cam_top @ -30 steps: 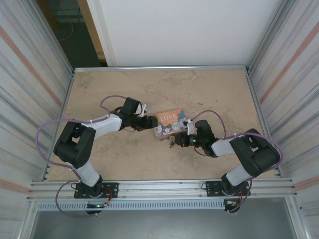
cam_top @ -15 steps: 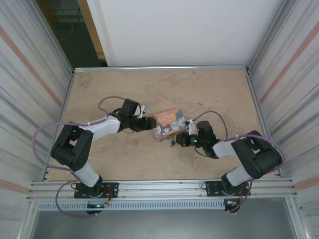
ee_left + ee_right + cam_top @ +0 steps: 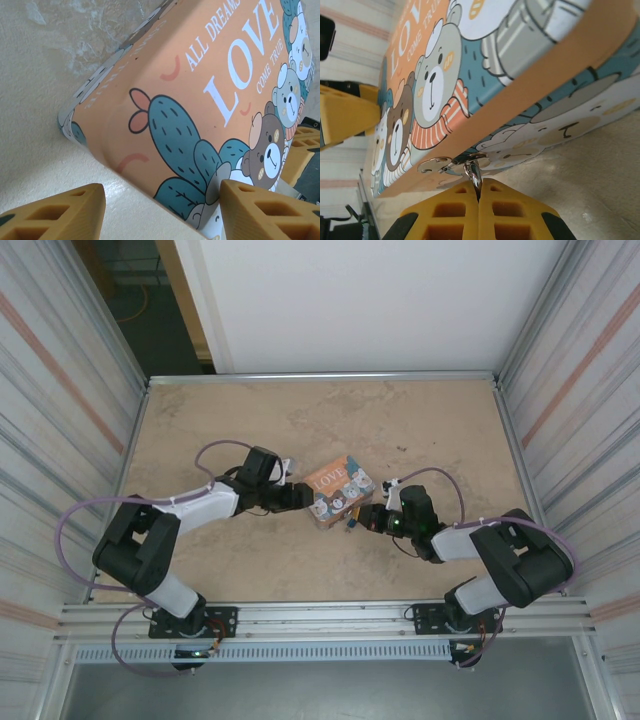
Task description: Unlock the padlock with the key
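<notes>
The tin (image 3: 200, 100) reads "ALL DREAMS", "LOVE", "COME TRUE". The left hand (image 3: 161, 192) is open, its fingers on either side of the tin's corner. The right hand (image 3: 479, 186) is closed below the tin's latch (image 3: 436, 164), where a metal sliver (image 3: 474, 172) meets its tips. The padlock (image 3: 351, 524) sits at the tin's near edge.

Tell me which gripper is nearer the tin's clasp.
Right. The right gripper is shut right at the clasp, pinching a thin metal piece there. The left gripper is open at the opposite end of the tin, away from the clasp.
</notes>
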Controlling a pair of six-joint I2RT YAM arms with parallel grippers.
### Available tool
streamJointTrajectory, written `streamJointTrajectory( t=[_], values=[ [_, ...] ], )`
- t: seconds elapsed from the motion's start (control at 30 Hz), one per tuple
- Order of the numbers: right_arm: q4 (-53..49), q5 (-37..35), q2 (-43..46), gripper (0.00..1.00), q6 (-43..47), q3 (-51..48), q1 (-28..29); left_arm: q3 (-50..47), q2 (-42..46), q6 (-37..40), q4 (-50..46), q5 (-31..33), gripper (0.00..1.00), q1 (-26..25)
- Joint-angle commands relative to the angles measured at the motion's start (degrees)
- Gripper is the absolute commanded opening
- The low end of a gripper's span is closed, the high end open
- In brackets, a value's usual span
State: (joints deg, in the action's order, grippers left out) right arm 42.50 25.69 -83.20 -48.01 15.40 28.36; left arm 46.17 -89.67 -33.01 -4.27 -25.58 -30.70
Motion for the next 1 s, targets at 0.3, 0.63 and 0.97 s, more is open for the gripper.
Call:
streamJointTrajectory(
  t=[0.3, 0.63, 0.97],
  values=[
    [1.7, -7.5, 3.1, 0.00, -5.6, 1.0, -0.4, -3.1, -0.3, 0.0, -7.1, 4.6, 0.62, -0.5],
    [-6.9, -10.3, 8.2, 0.00, -2.5, 2.1, -0.9, -2.4, -0.7, 0.6, -7.7, 5.2, 0.62, 0.0],
    [-31.6, -11.3, 23.5, 0.00, 6.1, 6.5, -1.1, 1.5, -3.8, 3.0, -9.0, 4.0, 0.62, 3.9]
  ],
)
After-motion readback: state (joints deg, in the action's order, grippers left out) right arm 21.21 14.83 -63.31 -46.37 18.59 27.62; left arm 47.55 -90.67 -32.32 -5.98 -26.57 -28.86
